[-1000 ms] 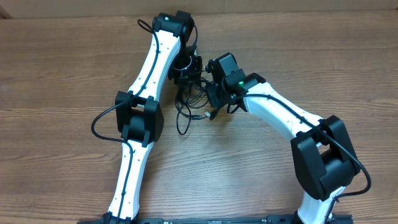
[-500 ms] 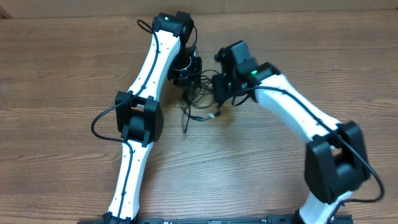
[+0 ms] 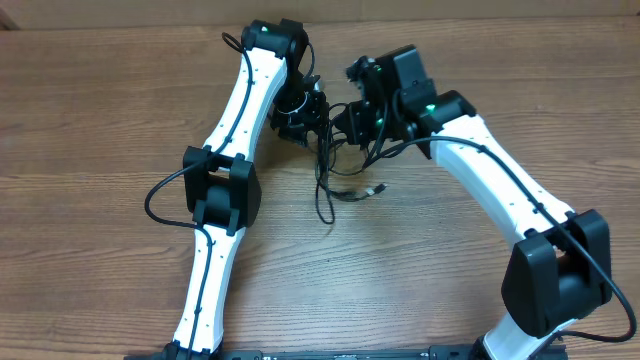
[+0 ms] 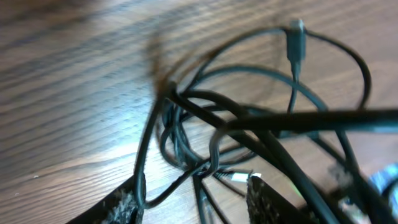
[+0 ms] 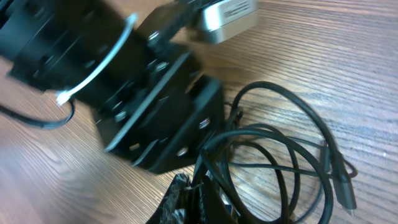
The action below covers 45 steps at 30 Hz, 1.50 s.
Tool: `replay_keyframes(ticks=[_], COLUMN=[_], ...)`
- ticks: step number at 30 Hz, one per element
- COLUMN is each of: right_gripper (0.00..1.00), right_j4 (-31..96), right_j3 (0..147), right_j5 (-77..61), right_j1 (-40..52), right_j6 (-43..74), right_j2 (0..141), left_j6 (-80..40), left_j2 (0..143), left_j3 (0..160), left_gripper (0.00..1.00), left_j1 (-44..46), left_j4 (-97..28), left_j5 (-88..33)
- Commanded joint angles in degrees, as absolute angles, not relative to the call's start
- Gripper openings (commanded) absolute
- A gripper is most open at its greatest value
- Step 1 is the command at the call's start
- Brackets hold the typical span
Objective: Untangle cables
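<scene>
A tangle of thin black cables [image 3: 332, 165] hangs above the wooden table between my two grippers, with a loop trailing toward the front and a plug end [image 3: 378, 190] to its right. My left gripper [image 3: 305, 110] is at the tangle's left edge. In the left wrist view its fingers [image 4: 193, 202] are spread wide, with several strands [image 4: 249, 118] running between them and a plug [image 4: 295, 40] beyond. My right gripper [image 3: 358, 125] is at the tangle's upper right. In the right wrist view its fingers [image 5: 202, 196] are pinched on a cable strand [image 5: 280, 149].
The table [image 3: 120, 100] is bare wood around the arms. The left arm's black wrist [image 5: 143, 93] fills the right wrist view, very close to the right fingers. A lighter strip [image 3: 480, 8] runs along the table's far edge.
My right gripper has moved up with the cable in it, lifting the tangle and its trailing loop. The left gripper has stayed put.
</scene>
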<state>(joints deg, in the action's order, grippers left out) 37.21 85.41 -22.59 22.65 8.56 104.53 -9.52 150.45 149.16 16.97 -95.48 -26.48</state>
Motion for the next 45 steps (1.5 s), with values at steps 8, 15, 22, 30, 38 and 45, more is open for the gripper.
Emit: replay_keyframes(ticks=[8,15,22,30,38,45], right_gripper=[0.04,0.04,0.04,0.04,0.04,0.04], right_j4=[40.0,38.3,38.0,38.2,40.9,39.7], right_j3=[86.6,86.6,86.6,86.6,86.6,86.7], right_j5=[-23.6,-23.7,-23.7,-24.1,-17.1,-18.4], right_j1=[17.5,16.9,16.7,16.6,13.8,7.7], right_j6=[17.6,19.7,21.1,21.3,24.2,27.0], right_j2=[103.5,103.5,103.5,103.5,103.5,103.5], left_j6=[17.9,19.2,20.4,17.1,8.8,-3.2], left_j2=[150.5,150.5,150.5,150.5,150.2,149.4], left_j3=[149.0,149.0,149.0,149.0,149.0,149.1], left_gripper=[0.73,0.8,0.71,0.29,0.04,0.04], left_j1=[11.6,14.1,18.9,20.3,19.1,14.6], left_j4=[-96.8,-96.8,-94.3,-90.7,-92.0,-93.7], left_j5=[-58.2,-48.8,-42.5,-41.3,-33.7,-27.7])
